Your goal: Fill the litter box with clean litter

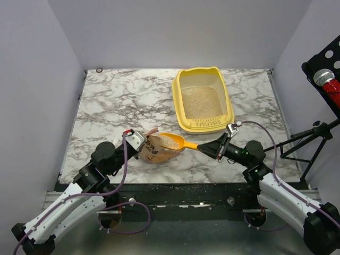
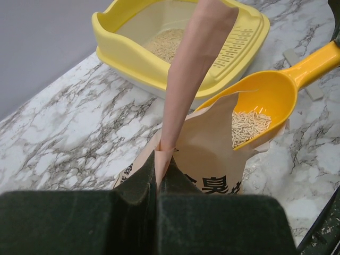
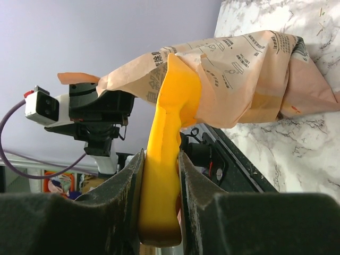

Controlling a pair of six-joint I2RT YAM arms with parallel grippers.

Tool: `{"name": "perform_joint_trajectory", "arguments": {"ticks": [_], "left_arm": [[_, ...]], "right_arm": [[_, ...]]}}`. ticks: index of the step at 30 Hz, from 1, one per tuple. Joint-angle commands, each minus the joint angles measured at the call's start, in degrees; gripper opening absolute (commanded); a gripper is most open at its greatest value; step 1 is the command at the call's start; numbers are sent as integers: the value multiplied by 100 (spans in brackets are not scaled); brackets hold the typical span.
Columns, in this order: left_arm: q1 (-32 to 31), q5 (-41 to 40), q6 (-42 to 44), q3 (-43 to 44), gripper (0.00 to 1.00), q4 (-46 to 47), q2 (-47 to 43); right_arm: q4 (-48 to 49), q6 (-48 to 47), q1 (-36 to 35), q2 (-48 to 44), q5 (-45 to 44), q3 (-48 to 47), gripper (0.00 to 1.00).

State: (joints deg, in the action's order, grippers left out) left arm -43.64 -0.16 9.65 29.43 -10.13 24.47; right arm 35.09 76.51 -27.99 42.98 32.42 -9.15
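– Yellow plastic litter box, the big one with round corners, where is it?
– It sits on the far right part of the white and grey marble table. Some sandy beige clean litter lies inside it.
– What does the left gripper do?
– That arm reaches in low from the left. Its jaws are pinched tight on the top edge of the pinkish-tan bag with dark printed letters.
– And the right gripper?
– That arm stretches to the left, near the front of the litter box. Its jaws squeeze the handle of the small orange plastic scoop. The scoop's bowl is at the bag's mouth and has litter in it.
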Motion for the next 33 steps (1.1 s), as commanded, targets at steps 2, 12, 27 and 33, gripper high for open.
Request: {"name": "perform_joint_trajectory", "arguments": {"ticks": [2, 12, 27, 33], "left_arm": [[-136, 166, -51, 10, 0, 582, 119], [-189, -282, -25, 28, 0, 600, 146], [-189, -467, -139, 107, 0, 574, -30], [-189, -388, -200, 133, 0, 582, -162]], "right_arm": [[-520, 92, 65, -439, -351, 71, 1], [-1197, 355, 65, -1072, -483, 62, 1], [-1593, 892, 65, -1924, -1228, -254, 1], [-1216, 1041, 65, -1732, -1862, -518, 1]]}}
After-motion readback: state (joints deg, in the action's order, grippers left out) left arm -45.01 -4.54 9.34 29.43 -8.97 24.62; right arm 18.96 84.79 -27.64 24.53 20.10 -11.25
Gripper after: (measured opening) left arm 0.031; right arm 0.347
